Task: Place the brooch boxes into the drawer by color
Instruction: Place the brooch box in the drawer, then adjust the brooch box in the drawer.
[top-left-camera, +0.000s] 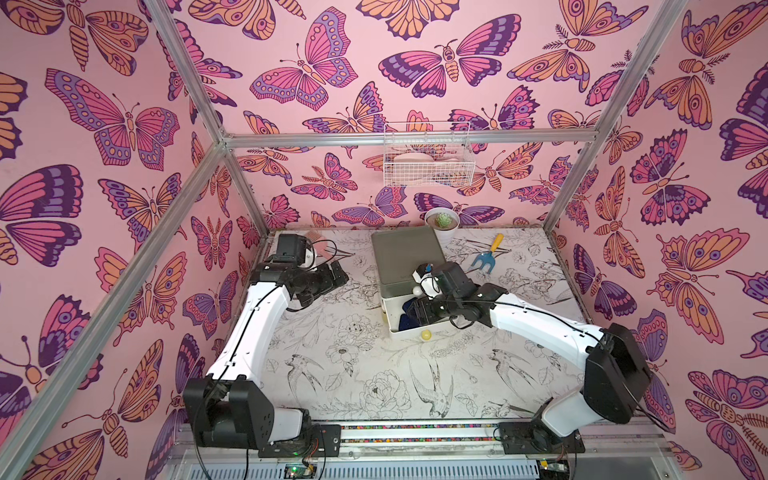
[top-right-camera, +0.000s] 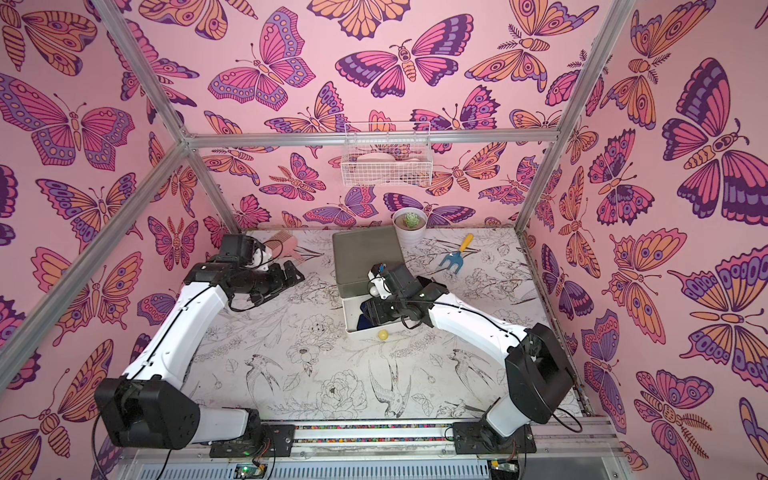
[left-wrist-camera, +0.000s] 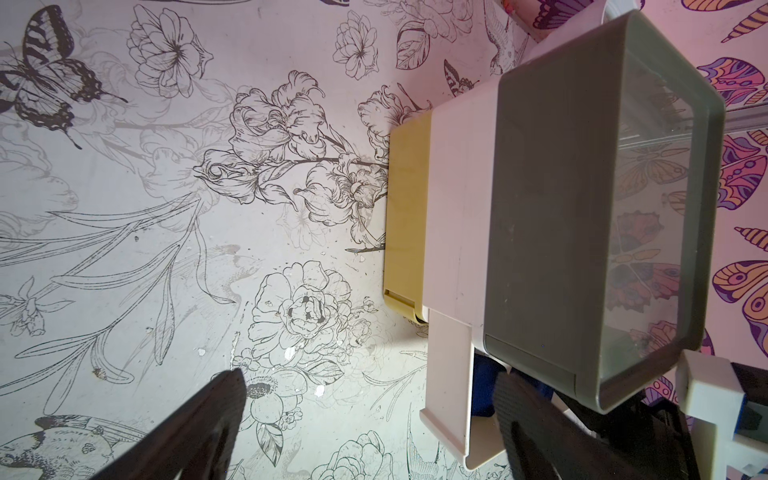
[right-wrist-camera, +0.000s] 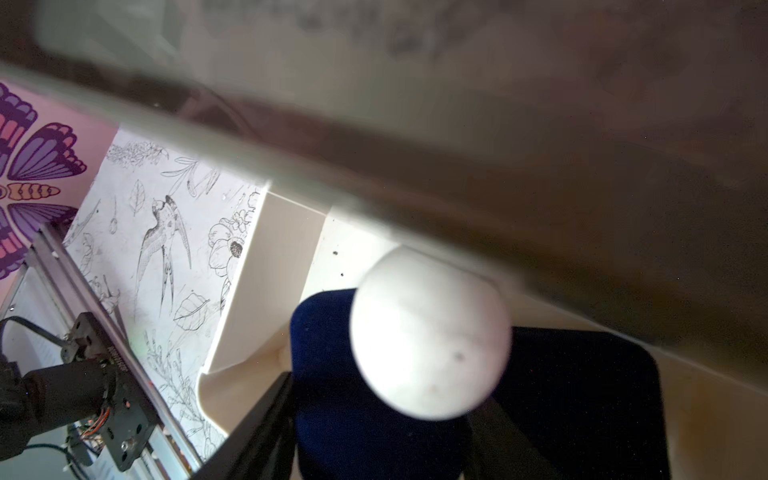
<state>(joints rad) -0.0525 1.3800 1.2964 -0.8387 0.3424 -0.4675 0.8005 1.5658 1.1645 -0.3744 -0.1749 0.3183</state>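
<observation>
Nearest, the white middle drawer (top-left-camera: 392, 328) stands pulled out toward the surface's (top-left-camera: 374, 374) near edge. Navy box (right-wrist-camera: 332, 395) lies inside, darker box (right-wrist-camera: 582, 395) beside it. Right fingers (right-wrist-camera: 257, 424) straddle the navy box; gripping or not, cannot tell. Chest (top-left-camera: 405, 253) sits toward the far edge. Left fingers (left-wrist-camera: 208, 415) wide apart, empty, nearer the left edge.

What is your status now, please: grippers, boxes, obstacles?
Left gripper open, empty, beside the chest. Right gripper inside the open white drawer, jaws astride a navy box, grip unclear. White ball knob close by the right wrist.
</observation>
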